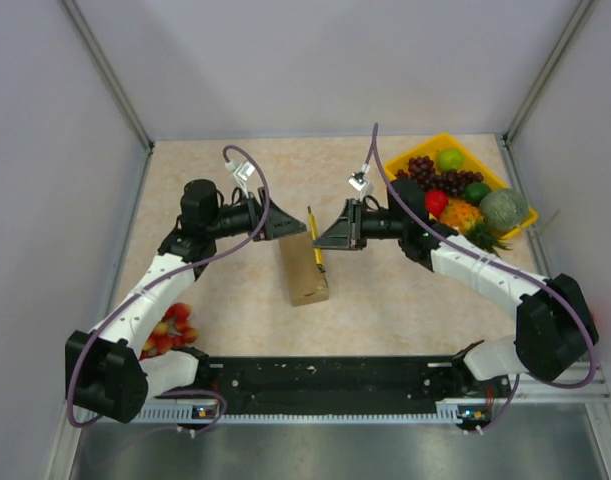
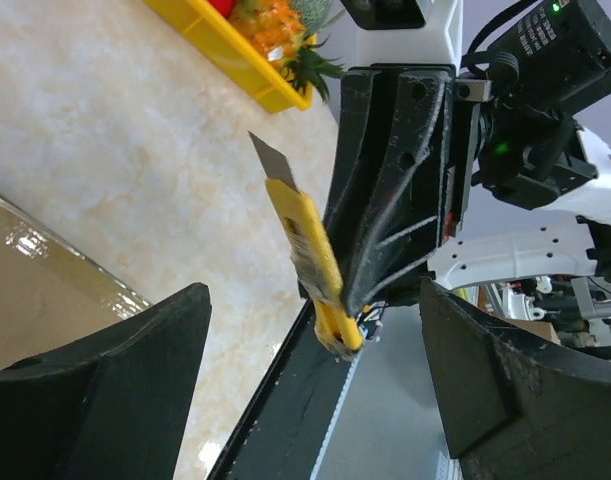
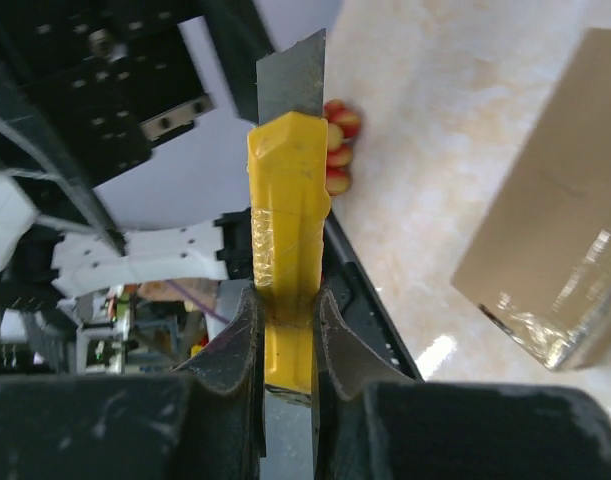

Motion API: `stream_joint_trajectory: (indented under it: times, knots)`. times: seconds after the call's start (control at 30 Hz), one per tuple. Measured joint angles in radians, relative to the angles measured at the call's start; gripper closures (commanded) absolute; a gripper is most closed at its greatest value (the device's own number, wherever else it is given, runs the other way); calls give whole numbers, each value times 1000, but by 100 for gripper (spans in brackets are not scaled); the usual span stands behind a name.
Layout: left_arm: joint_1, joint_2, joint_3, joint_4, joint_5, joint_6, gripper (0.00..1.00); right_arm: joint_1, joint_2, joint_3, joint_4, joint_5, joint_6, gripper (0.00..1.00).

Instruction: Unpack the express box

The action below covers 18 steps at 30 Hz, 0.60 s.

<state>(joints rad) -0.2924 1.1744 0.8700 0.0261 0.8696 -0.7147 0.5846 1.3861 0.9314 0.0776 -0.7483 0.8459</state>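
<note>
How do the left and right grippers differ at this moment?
The right gripper is shut on the yellow utility knife, blade extended; the left gripper is open and holds nothing. The right sits just right of the express box, the left just left of it. Both are black and face each other.

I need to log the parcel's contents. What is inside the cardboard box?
Nothing inside shows. The cardboard box is closed, clear tape over its seam, so the contents are hidden. The right gripper holds a yellow knife, blade out, clear of the box.
</note>
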Motion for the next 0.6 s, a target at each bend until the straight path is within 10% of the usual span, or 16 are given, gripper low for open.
stream_joint_trajectory:
  times: [0.23, 0.6]
  knots:
    - [-21, -3, 10, 76, 39, -101, 18, 32, 3, 8, 228, -145, 107, 100]
    - [-40, -5, 11, 218, 108, -215, 71, 68, 52, 18, 439, -217, 253, 100]
